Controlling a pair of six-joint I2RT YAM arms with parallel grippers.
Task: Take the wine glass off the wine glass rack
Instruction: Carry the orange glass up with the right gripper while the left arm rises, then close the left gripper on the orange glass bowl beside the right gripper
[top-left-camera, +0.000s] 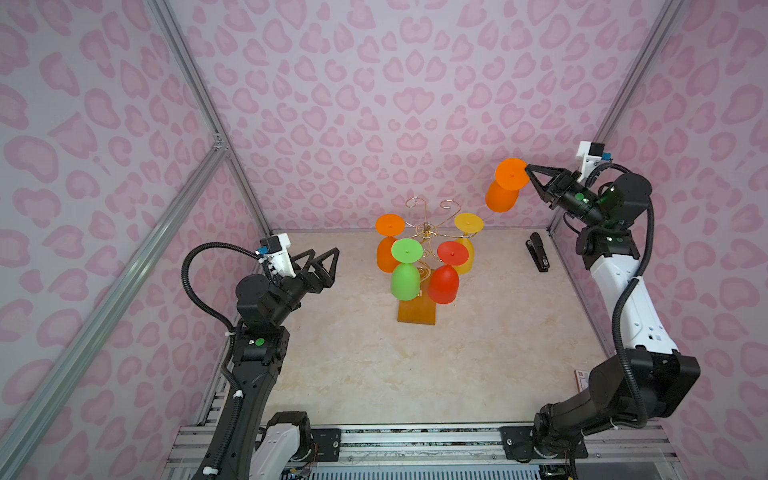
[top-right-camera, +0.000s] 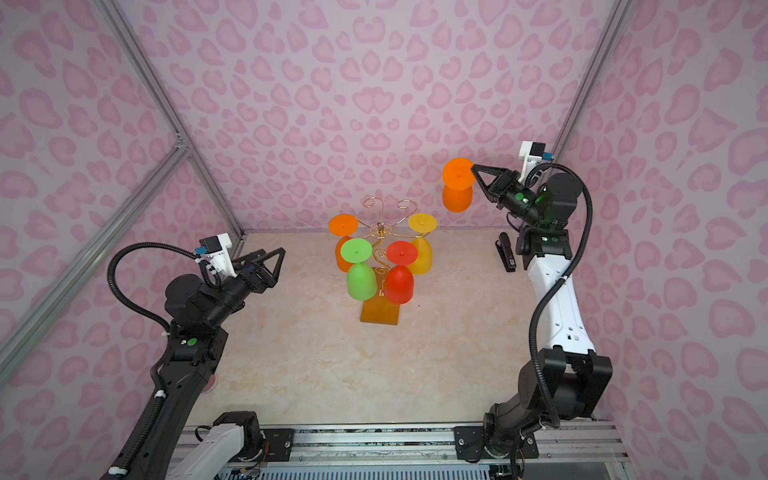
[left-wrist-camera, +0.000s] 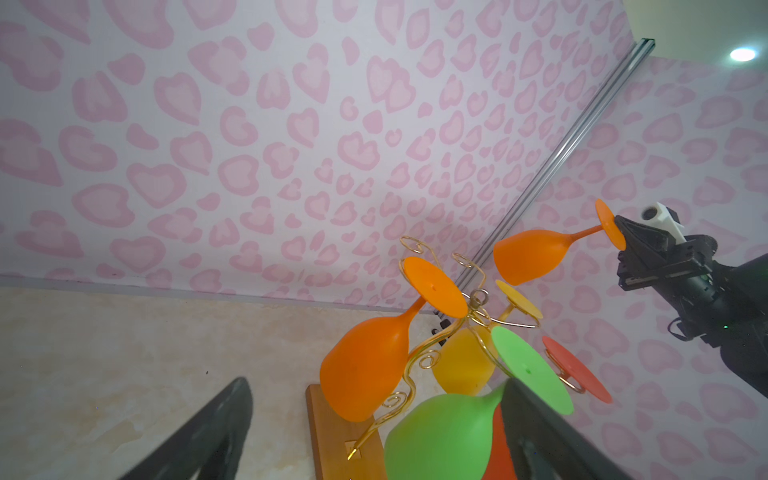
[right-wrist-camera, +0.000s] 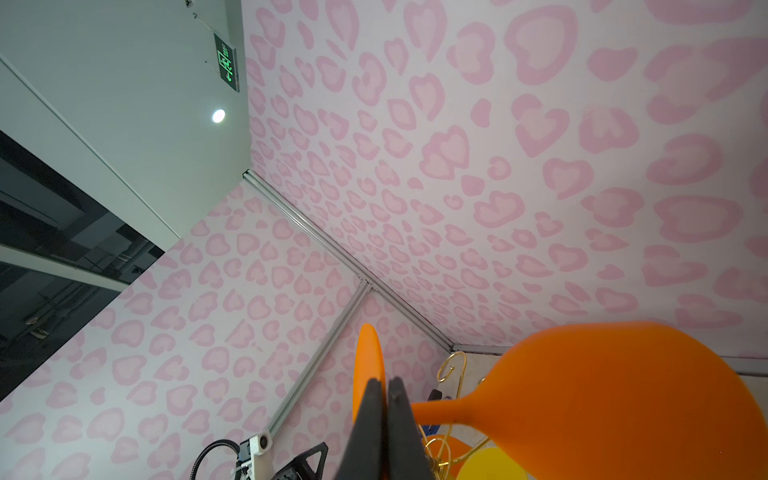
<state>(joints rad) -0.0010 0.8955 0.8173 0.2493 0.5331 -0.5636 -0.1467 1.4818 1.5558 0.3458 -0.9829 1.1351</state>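
Rack (top-left-camera: 417, 313), four glasses (top-left-camera: 405, 282), left end effector (top-left-camera: 324, 250) wide, right end effector (top-left-camera: 527, 167) gripping wine glass (top-left-camera: 502, 198)

wine glass (top-left-camera: 502, 195) (top-left-camera: 386, 257) (top-left-camera: 404, 280) (top-left-camera: 444, 284) (top-left-camera: 465, 259) ×5 | rack (top-left-camera: 417, 312) ×1 | stapler (top-left-camera: 538, 251) ×1 | arm (top-left-camera: 249, 374) (top-left-camera: 623, 299) ×2

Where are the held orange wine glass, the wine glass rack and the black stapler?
held orange wine glass (top-left-camera: 512, 174): in a top view, centre of its foot disc.
wine glass rack (top-left-camera: 417, 313): in a top view, bare wooden base.
black stapler (top-left-camera: 539, 252): in a top view, middle of its body.
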